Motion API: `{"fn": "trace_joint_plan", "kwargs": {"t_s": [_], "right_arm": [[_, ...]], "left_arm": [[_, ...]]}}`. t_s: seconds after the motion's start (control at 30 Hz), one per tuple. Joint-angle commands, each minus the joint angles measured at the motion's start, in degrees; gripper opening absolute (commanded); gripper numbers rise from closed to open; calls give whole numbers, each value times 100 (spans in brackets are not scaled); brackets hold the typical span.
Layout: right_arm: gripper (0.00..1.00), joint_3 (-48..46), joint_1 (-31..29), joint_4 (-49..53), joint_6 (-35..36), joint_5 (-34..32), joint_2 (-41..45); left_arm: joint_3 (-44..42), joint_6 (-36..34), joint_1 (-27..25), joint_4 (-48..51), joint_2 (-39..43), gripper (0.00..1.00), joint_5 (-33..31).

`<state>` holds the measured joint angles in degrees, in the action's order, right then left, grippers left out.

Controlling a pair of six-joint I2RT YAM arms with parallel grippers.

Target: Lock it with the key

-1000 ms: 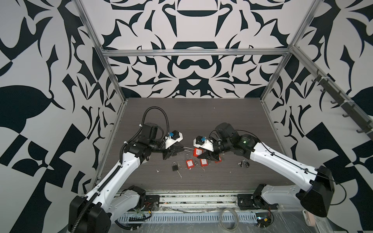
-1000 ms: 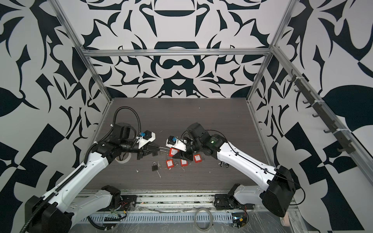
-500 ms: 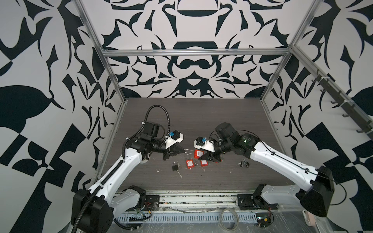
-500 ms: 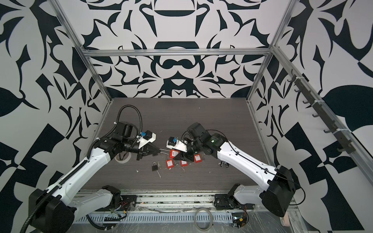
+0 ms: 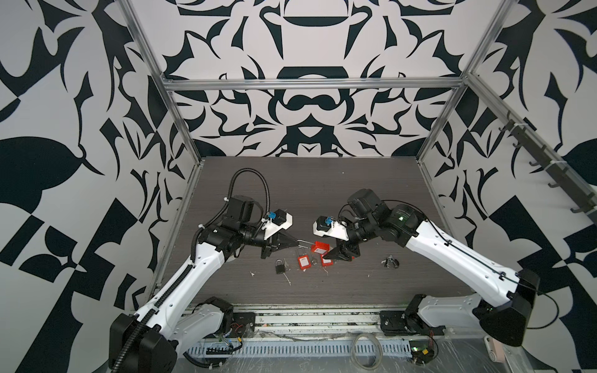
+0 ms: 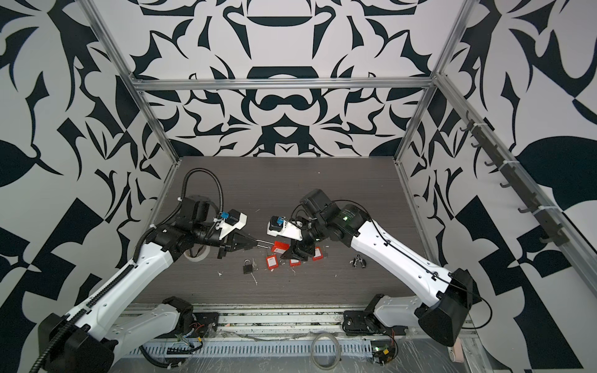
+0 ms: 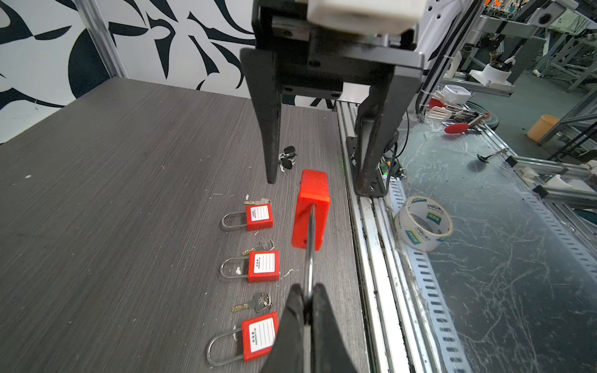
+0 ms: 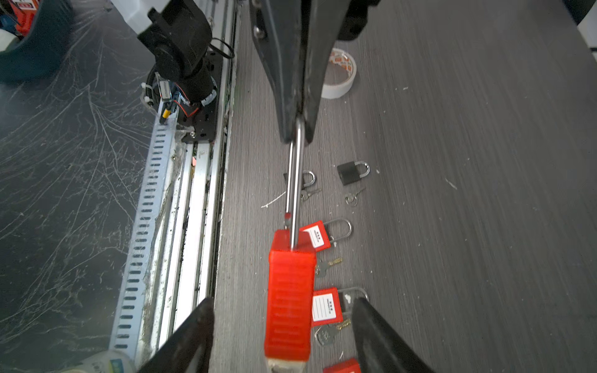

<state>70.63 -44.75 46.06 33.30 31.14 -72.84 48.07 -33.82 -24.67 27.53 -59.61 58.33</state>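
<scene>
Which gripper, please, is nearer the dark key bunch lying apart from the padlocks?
Right. The right gripper, open around the red padlock, is a short way from the key bunch; the left gripper, shut on the shackle, sits beyond that padlock.

The left fingers (image 7: 326, 329) pinch tightly together — the right fingers (image 8: 193, 339) stand spread wide apart.

The red padlock (image 7: 310, 210), a ribbed plastic body on a long steel shackle (image 8: 295, 181), is held roughly level above the surface (image 7: 129, 193), its shackle bend pinched in the left pincer (image 7: 308, 290). Small keys (image 7: 260, 246) lie flat nearby.
</scene>
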Motion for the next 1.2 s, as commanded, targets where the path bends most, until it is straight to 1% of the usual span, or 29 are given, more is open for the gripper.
{"fn": "trace_joint_plan", "kwargs": {"t_s": [0.0, 0.27, 0.4, 0.53, 0.67, 0.77, 0.87, 1.0, 1.07, 1.17], "right_arm": [[64, 38, -16, 169, 85, -85, -65], [43, 143, -16, 205, 107, 330, -229], [27, 197, -15, 225, 115, 506, -232], [17, 231, -16, 296, 250, 689, -198], [14, 311, -12, 225, 247, 859, -174], [12, 270, -15, 6, 297, 673, -128], [12, 201, -24, -340, 286, 634, -106], [11, 202, -58, -677, 217, 751, -216], [11, 174, -74, -952, 85, 799, -280], [11, 131, -78, -1292, -22, 845, -348]], "left_arm": [[-112, 73, -47, -165, 152, 0, 256], [-176, 112, -189, -226, 196, 0, 188], [-219, 139, -287, -335, 197, 0, 93], [-328, 233, -430, -510, 213, 0, -23], [-536, 406, -781, -876, 325, 0, -334], [-712, 703, -997, -1294, 358, 0, -438], [-812, 876, -1192, -1516, 241, 0, -492], [-893, 1053, -1506, -1834, 23, 0, -657], [-959, 1205, -1600, -2123, -84, 0, -717], [-1028, 1420, -1603, -2557, -204, 0, -731]]}}
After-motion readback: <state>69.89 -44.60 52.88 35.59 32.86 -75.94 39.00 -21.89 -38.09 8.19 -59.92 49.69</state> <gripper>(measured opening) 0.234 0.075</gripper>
